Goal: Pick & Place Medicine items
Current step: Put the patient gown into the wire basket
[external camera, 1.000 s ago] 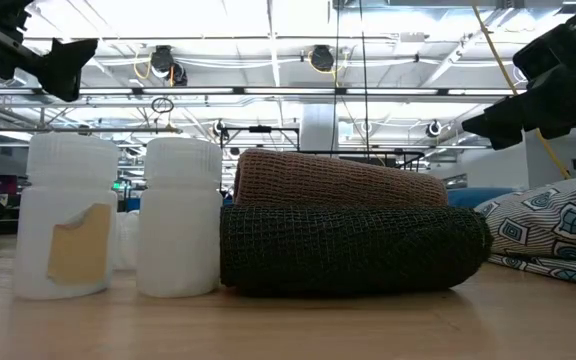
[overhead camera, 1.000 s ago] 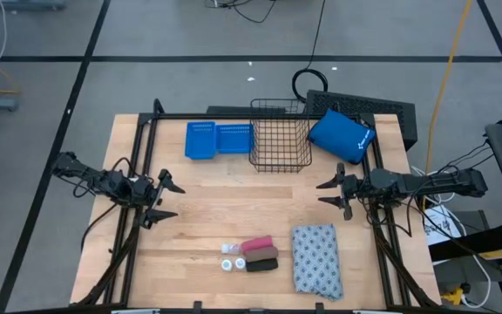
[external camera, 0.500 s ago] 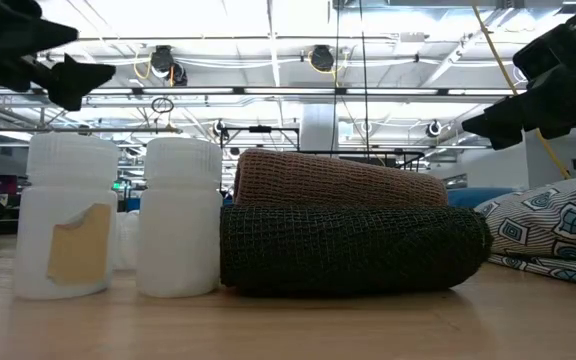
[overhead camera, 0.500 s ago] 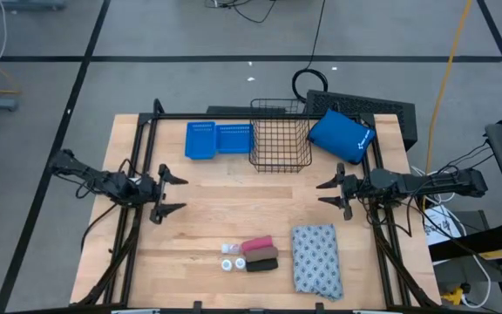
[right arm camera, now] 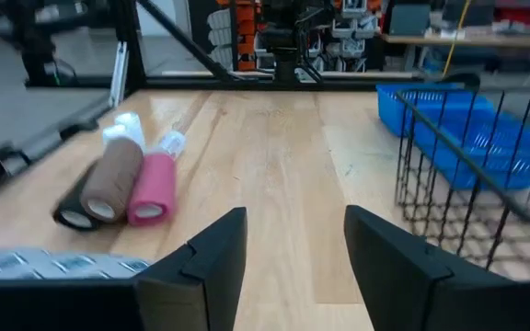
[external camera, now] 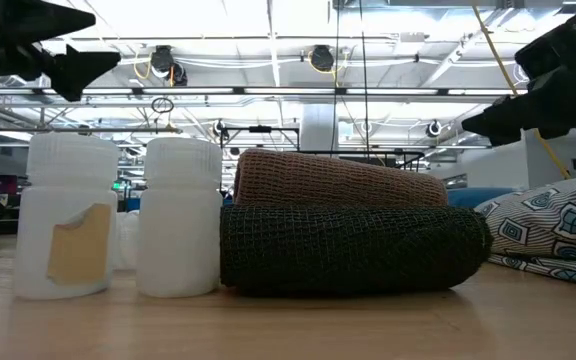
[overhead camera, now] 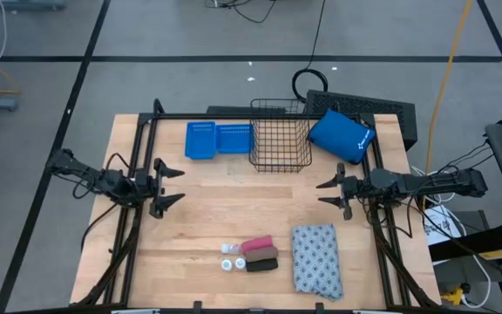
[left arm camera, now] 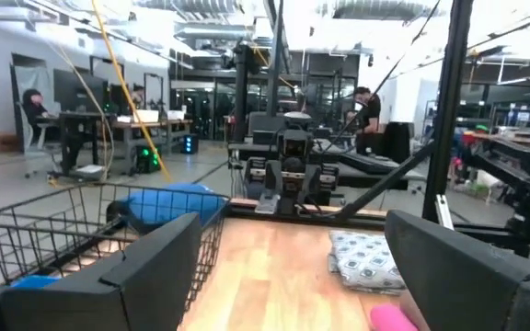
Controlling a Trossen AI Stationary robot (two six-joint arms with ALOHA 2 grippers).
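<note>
Two small white bottles (overhead camera: 227, 256) (external camera: 118, 215) stand on their bases near the table's near edge. Beside them lie a pink roll (overhead camera: 256, 244) (right arm camera: 153, 188), a brown roll (right arm camera: 113, 179) (external camera: 338, 180) and a black roll (overhead camera: 261, 264) (external camera: 353, 250). In the low view the brown roll rests on the black one. The grey-white patterned soft pack (overhead camera: 315, 259) (left arm camera: 366, 257) lies flat to their right. My left gripper (overhead camera: 174, 186) (left arm camera: 293, 230) hovers open over the table's left side. My right gripper (overhead camera: 322, 194) (right arm camera: 297, 230) hovers open at the right side, above and beyond the pack.
A black wire basket (overhead camera: 281, 145) stands at the far edge, with blue perforated trays (overhead camera: 218, 139) to its left and a blue padded pouch (overhead camera: 342, 134) to its right. A black frame (overhead camera: 146, 131) rims the table. Bare wood (overhead camera: 251, 205) lies between the grippers.
My left gripper has swung a little toward the table's far edge, turning as it went, and has stayed open. The right arm and all the items have kept still.
</note>
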